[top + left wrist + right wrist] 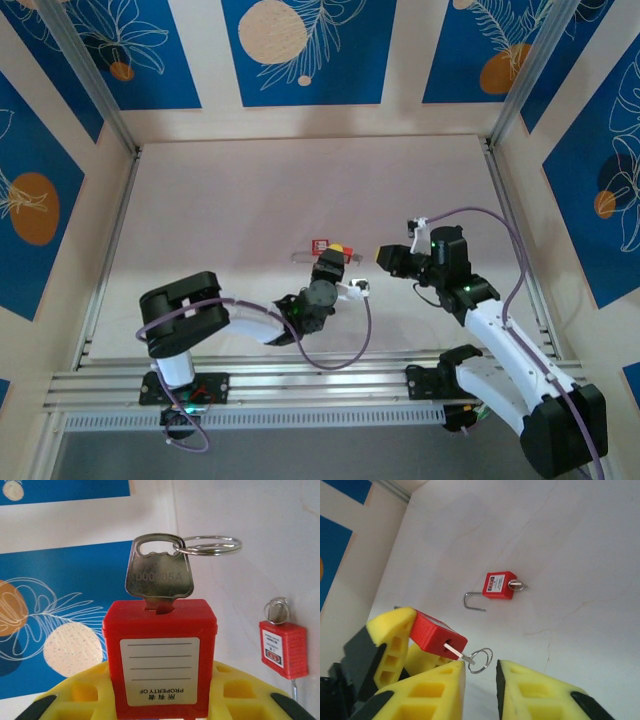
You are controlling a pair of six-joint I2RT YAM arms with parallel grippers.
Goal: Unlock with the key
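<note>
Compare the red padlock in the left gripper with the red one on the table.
The held padlock sits clamped in the left gripper, off the table; the table padlock lies flat. The table padlock's shackle looks open; the held padlock's is hidden. Both are red, keys inserted.
</note>
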